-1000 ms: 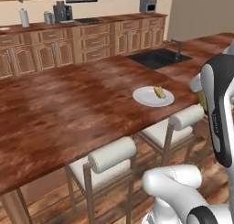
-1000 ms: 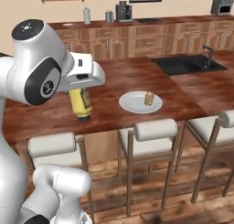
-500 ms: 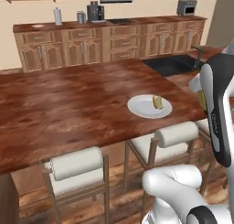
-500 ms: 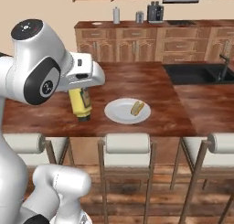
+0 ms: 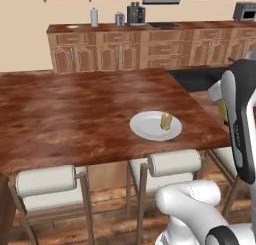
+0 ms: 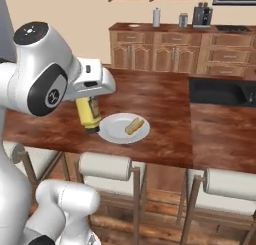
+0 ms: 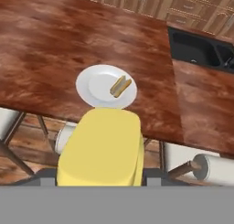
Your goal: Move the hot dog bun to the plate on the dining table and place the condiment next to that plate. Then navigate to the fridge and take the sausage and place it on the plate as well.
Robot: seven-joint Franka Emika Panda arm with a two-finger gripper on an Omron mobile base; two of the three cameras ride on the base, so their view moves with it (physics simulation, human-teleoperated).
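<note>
The white plate (image 5: 145, 127) lies near the front edge of the reddish-brown dining table (image 5: 75, 109), with the tan hot dog bun (image 5: 166, 120) on its right part. My gripper (image 6: 89, 105) is shut on the yellow condiment bottle (image 6: 88, 114), which hangs cap down just left of the plate (image 6: 116, 132) and the bun (image 6: 134, 125), above the table's near edge. Looking down from the hand, the bottle's yellow body (image 7: 103, 147) covers the foreground, and the plate (image 7: 93, 88) with the bun (image 7: 120, 86) lies just beyond it. A bit of the bottle (image 5: 221, 109) peeks from behind my arm.
White-cushioned stools (image 6: 105, 166) (image 6: 230, 184) (image 5: 172, 162) are tucked under the table's near edge. A dark sink (image 6: 220, 91) is set in the counter to the right. Wooden cabinets (image 5: 150, 51) with canisters and a coffee machine line the back wall.
The whole scene has shifted in both base views, so the base has moved; the plate now sits closer under the hand. The bottle stays held the same way.
</note>
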